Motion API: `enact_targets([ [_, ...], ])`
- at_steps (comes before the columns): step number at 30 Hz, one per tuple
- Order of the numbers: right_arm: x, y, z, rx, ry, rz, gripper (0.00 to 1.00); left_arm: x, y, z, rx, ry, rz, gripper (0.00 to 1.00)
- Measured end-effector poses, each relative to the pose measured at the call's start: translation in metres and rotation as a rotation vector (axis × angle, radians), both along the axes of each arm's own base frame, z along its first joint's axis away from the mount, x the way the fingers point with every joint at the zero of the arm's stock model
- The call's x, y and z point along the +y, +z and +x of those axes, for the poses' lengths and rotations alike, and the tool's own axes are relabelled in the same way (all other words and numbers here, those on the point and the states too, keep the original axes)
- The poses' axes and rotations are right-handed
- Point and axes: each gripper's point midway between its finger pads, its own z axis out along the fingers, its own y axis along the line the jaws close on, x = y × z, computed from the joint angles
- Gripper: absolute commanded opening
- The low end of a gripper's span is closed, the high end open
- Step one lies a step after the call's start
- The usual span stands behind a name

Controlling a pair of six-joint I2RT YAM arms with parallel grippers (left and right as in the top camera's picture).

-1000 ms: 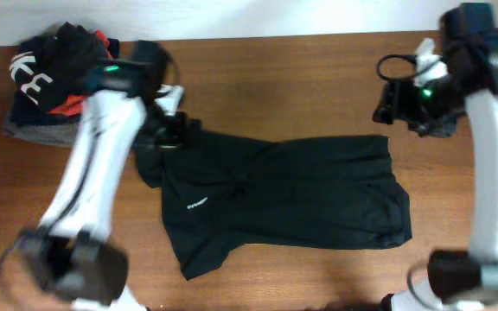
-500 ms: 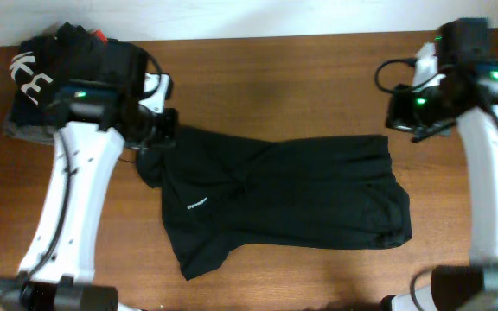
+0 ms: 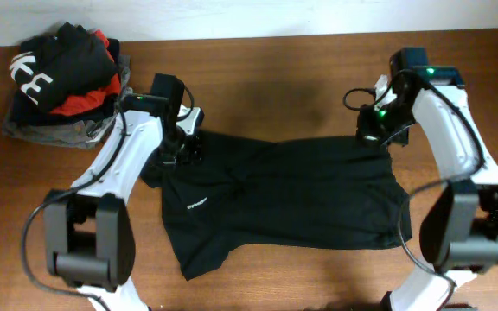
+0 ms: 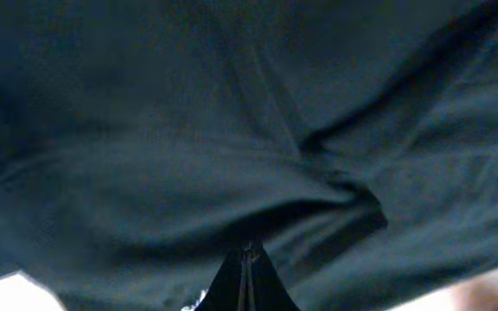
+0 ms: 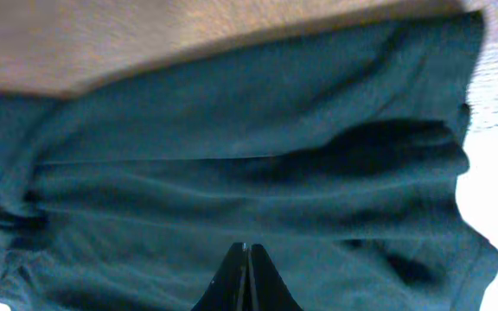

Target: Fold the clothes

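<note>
A brown wooden table (image 3: 275, 65) carries a large black long-sleeved top (image 3: 301, 199) of soft fabric, spread flat at its centre with the long axis running from the robot's left to its right. A heap of folded red, grey and black garments (image 3: 59, 82) sits apart at the far left corner. The left gripper (image 3: 185, 145) and right gripper (image 3: 373, 136), both pressed together, are empty above the top; the cloth lies toward the robot from both. Its small white lettering (image 3: 196, 204) faces up.
</note>
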Motion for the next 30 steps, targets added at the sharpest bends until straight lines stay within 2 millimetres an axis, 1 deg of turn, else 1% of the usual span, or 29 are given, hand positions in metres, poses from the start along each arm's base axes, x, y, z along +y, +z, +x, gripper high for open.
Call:
enact_targets([
  [3, 0.0, -0.019, -0.001, 0.051, 0.0, 0.003, 0.04, 0.0, -0.016, -0.002, 0.041, 0.0, 0.006, 0.01],
  [5, 0.0, -0.027, -0.002, 0.073, 0.0, 0.003, 0.04, 0.0, -0.026, -0.003, 0.069, 0.0, 0.012, 0.01],
  [8, -0.002, -0.034, -0.004, 0.095, 0.001, -0.009, 0.04, 0.001, -0.039, -0.006, 0.104, 0.0, 0.019, 0.01],
  [11, -0.006, -0.038, -0.006, 0.109, 0.002, -0.03, 0.04, 0.002, -0.046, -0.008, 0.125, 0.0, 0.024, 0.0],
  [16, -0.015, -0.045, -0.005, 0.121, 0.003, -0.082, 0.04, 0.002, -0.047, -0.009, 0.128, 0.0, 0.025, 0.0],
  [22, -0.02, -0.06, 0.003, 0.114, 0.003, -0.113, 0.04, 0.003, -0.047, -0.009, 0.127, 0.0, 0.032, 0.01],
  [30, -0.022, -0.061, 0.013, 0.073, 0.0, -0.123, 0.04, 0.003, -0.047, -0.009, 0.127, 0.0, 0.032, 0.01],
])
